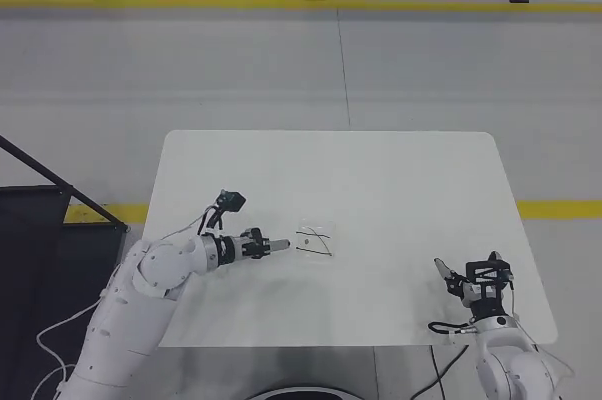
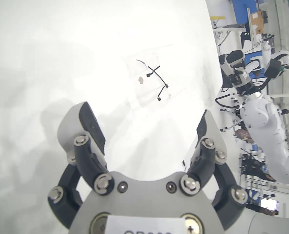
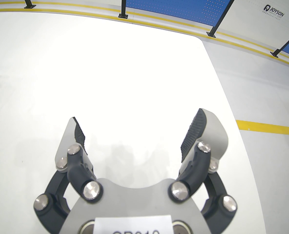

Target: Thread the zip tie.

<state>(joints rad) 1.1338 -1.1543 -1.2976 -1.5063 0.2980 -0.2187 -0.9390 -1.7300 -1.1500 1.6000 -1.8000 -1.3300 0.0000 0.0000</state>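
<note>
Left gripper (image 2: 149, 127): jaws spread wide, holding nothing, well above the white tabletop (image 1: 401, 190) and pointing toward the black zip ties (image 2: 160, 77) just ahead of it. The zip ties lie crossed over one another on a clear plastic sheet (image 2: 139, 93) near the middle of the tabletop, not touching the gripper. Right gripper (image 3: 139, 135): likewise wide open and empty, above the near edge of the tabletop on the robot's right, well apart from the zip ties

The desk (image 1: 411, 190) is smooth and faintly glossy. The zip ties (image 2: 158, 75) look like black plastic on clear film (image 2: 144, 94). The pads (image 2: 92, 125) of the left end effector (image 2: 145, 108) are ribbed, matt black.
</note>
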